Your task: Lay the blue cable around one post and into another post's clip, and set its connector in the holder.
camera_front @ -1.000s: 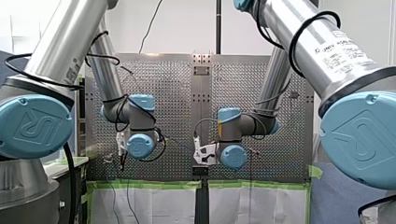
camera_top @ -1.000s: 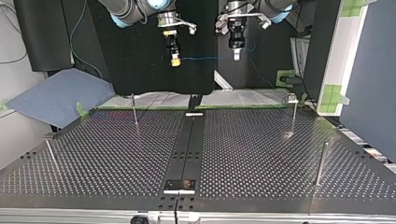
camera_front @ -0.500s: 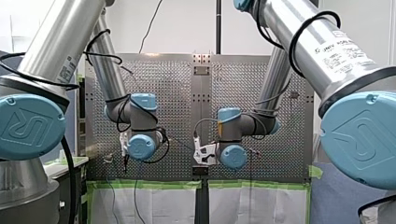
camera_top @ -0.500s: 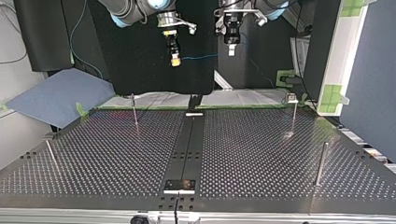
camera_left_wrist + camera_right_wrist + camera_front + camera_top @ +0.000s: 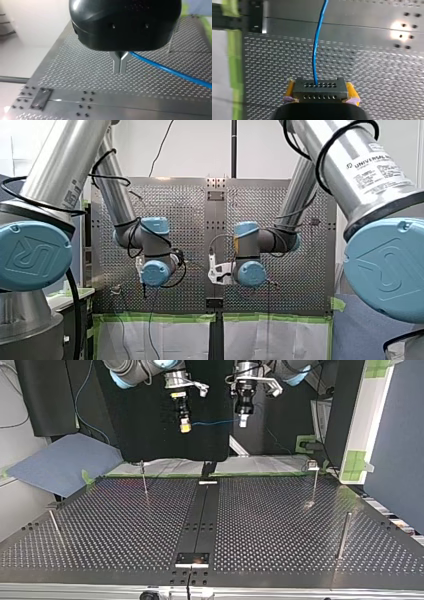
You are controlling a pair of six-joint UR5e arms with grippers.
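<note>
Two holds, nothing routed: left gripper (image 5: pixel 120 65) pinched shut on blue cable (image 5: pixel 172 72); right gripper (image 5: pixel 320 96) clamps connector (image 5: pixel 319 87). Cable spans between them, well above table (image 5: pixel 275 525); posts (image 5: pixel 144 480) bare. Wrapping, clipping and seating the connector apparently all remain.

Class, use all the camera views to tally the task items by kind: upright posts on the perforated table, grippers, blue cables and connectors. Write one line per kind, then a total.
Posts: 4
Grippers, my right gripper and my left gripper: 2
Blue cable: 1
Connector: 1
Total: 8
</note>
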